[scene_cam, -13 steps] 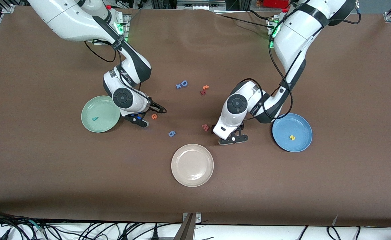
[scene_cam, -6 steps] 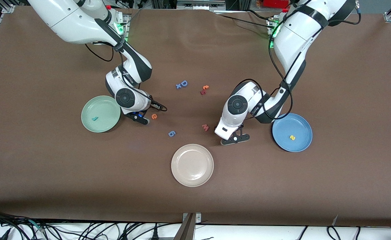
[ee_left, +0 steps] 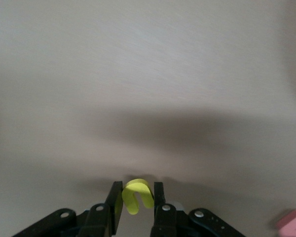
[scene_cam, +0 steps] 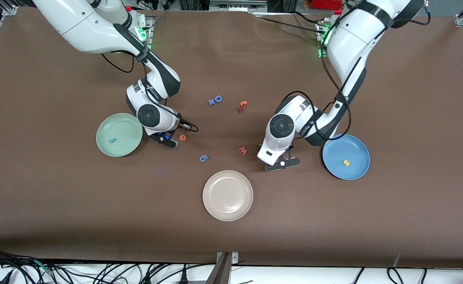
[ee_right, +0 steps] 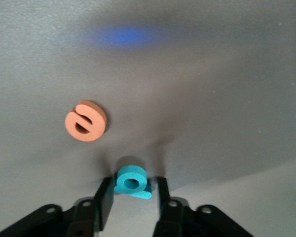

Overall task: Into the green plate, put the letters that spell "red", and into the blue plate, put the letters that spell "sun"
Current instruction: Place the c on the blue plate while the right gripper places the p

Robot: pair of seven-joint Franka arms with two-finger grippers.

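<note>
**Both grippers around small letters, "d" and "u"**

The right gripper (ee_right: 130, 197) is low over the table beside the green plate (scene_cam: 126, 123), toward the right arm's end. Its jaws are drawing in on the teal "d" (ee_right: 132, 182), the fingers not yet pressing its two flat sides. The orange "e" (ee_right: 86, 120) lies loose on the mat near it, just apart from the gripper. The teal "r" (scene_cam: 112, 140) already lies in the green plate.

The left gripper (ee_left: 137, 202) is low over the table between the pink "w" (scene_cam: 243, 150) and the blue plate (scene_cam: 357, 146). Its jaws are pinched on the yellow "u" (ee_left: 137, 195), which sits between the fingertips with its open end toward the camera. The yellow "s" (scene_cam: 346, 162) lies in the blue plate. The olive "n" I cannot pick out.

The letters look like thick foam or soft plastic: very light, slightly yielding, matte rather than slippery. Such small pieces likely twist or pop out if squeezed off-centre, so the best hold is across the flat faces at the middle of the body, as the left grip seems to be. For the "e", the round outer edge is probably best avoided.

The cream plate (scene_cam: 227, 211), blue "D" (scene_cam: 217, 98), blue "6" (scene_cam: 203, 158) and red-orange pair (scene_cam: 242, 106) lie untouched.
</note>
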